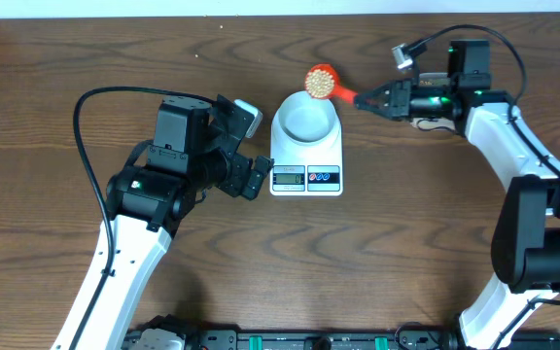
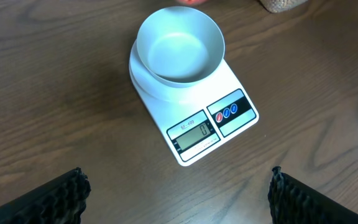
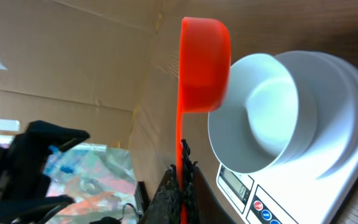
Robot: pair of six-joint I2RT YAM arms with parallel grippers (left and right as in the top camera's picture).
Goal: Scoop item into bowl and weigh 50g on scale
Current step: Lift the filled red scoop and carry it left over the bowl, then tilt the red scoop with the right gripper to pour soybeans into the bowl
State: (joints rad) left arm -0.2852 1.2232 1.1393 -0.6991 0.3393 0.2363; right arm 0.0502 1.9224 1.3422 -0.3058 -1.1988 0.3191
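While my right claw (image 1: 361, 97) clamps the loaded scoop (image 1: 319, 81) at the upper rim of the bowl (image 1: 305, 123), a hasty tip could scatter beans (image 1: 316, 78) beside it.

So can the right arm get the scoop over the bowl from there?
Likely yes: the scoop, held in the right arm's shut jaws, sits just past the bowl's far rim with nothing between them.

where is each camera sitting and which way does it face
overhead: above the table, facing straight down on scale, bowl, left arm, right arm.
left wrist: faces down at bowl and scale; its open fingers at the bottom corners.
right wrist: faces along the shut right gripper and red scoop toward the bowl.
shared: all show the bowl on the scale.
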